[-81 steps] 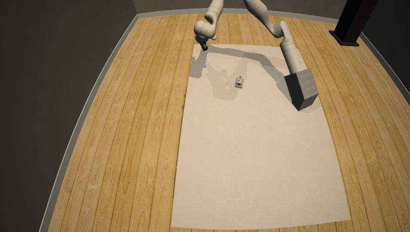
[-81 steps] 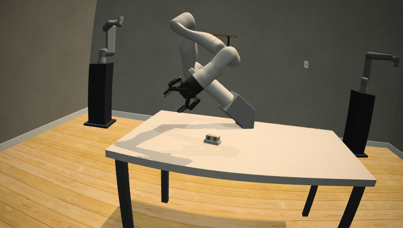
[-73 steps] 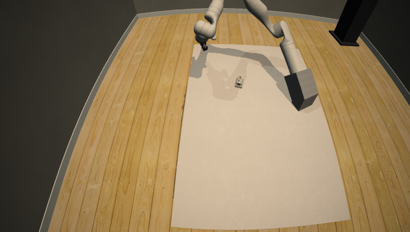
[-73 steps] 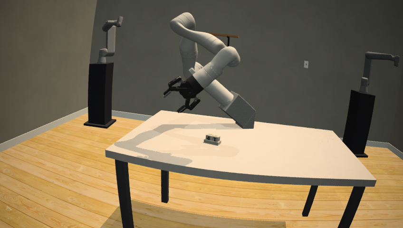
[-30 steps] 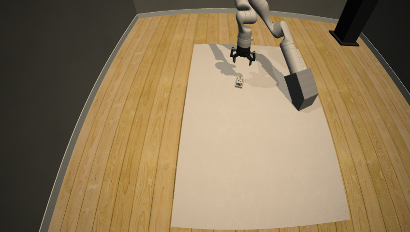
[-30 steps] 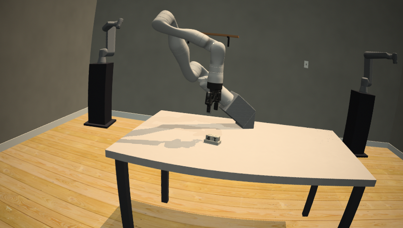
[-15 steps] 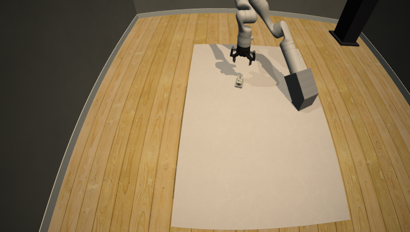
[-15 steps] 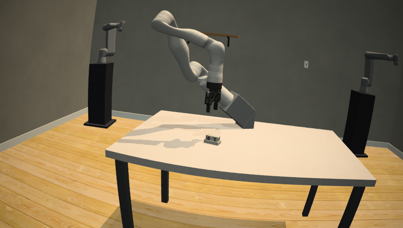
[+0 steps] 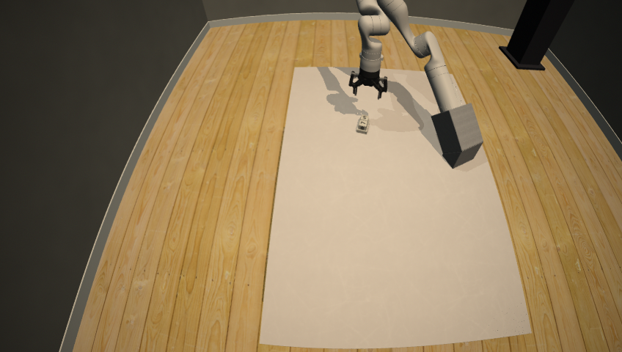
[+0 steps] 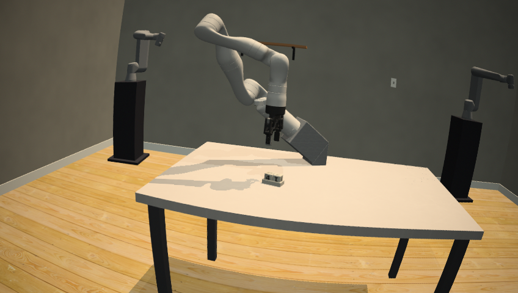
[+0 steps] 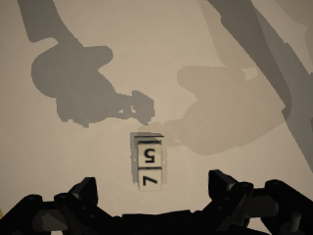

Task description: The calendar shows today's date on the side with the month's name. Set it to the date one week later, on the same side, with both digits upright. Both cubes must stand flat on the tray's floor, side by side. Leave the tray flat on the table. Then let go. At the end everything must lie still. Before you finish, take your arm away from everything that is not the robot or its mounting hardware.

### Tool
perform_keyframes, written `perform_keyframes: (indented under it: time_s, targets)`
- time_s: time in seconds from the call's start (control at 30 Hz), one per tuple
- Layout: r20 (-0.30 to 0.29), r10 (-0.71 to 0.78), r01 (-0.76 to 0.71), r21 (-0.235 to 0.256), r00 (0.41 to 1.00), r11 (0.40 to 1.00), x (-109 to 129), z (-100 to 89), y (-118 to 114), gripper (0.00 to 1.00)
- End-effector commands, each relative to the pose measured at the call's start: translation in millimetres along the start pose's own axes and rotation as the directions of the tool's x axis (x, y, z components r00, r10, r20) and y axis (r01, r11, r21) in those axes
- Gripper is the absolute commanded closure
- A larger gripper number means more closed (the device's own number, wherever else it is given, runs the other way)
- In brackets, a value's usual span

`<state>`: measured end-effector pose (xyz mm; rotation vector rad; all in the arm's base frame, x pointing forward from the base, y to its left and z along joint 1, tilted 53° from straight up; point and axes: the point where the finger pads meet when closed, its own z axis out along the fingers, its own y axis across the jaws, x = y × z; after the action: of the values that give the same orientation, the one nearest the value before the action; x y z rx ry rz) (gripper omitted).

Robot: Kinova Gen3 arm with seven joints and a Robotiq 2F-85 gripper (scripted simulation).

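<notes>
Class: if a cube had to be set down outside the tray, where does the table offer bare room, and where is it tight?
Bare: the wide stretch of table from the tray to the far end. Tight: between the tray, the open gripper hanging above, and the arm's base.

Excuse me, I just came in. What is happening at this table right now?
A single robot arm holds its gripper open and empty above a small block calendar on the table. The two number cubes sit side by side in their tray; their top faces show 5 and 7. Nothing has been picked up yet.
</notes>
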<state>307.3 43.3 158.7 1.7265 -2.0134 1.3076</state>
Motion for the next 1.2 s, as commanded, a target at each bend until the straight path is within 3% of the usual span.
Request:
perform_keyframes:
  time_s: [0.0,0.7,0.93,1.17]
  targets:
    - [0.000,-0.014,0.014,0.000,1.000,1.000,0,0.2,0,0.00]
    - [-0.006,-0.255,0.255,0.000,0.967,0.967,1,4.2,0,0.00]
    - [-0.009,-0.412,0.412,-0.002,0.911,0.911,1,6.9,0,0.00]
    - [-0.012,-0.587,0.587,-0.006,0.809,0.809,2,10.2,0,0.00]
